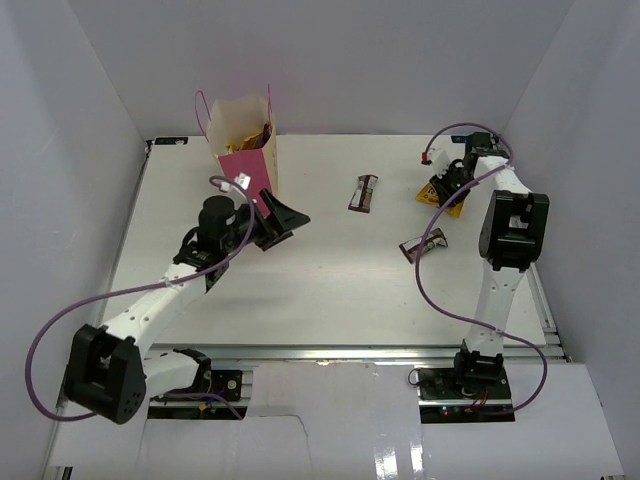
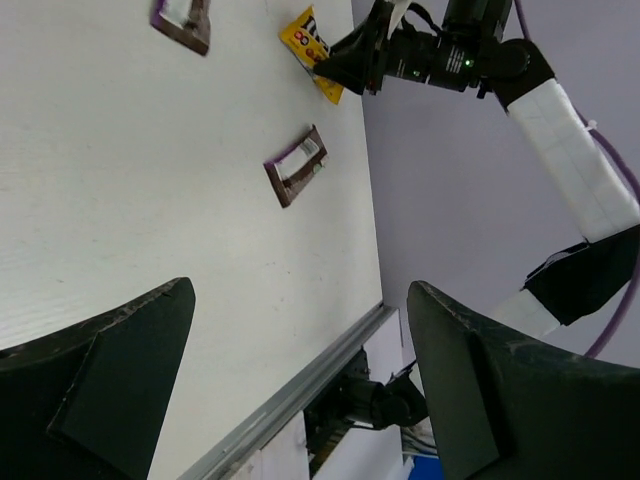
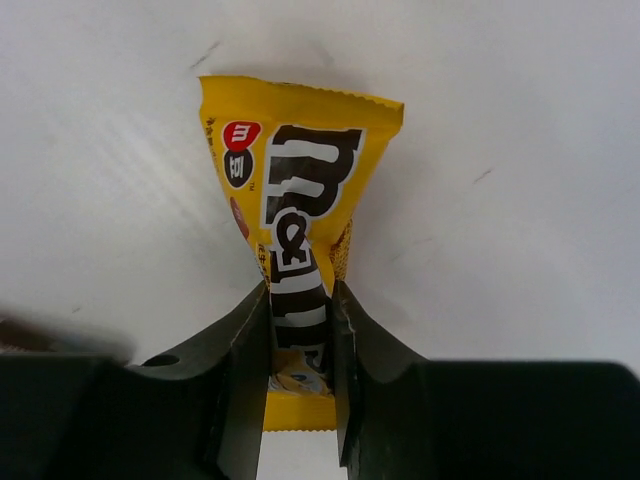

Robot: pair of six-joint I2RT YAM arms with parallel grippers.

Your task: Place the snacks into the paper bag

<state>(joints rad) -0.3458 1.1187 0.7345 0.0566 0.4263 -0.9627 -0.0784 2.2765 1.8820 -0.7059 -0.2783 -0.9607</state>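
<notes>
Yellow packet (image 3: 300,170) sits pinched mid-length in the right gripper (image 3: 300,315); bag (image 1: 243,168) stands far left, beside the spread left gripper (image 1: 283,222)

Bright, even overhead light, soft faint shadows on the white table (image 1: 330,290), blurred right-wrist-view background.

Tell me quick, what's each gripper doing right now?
Left gripper: open, holding nothing.
Right gripper: closed on a yellow candy packet.
</notes>
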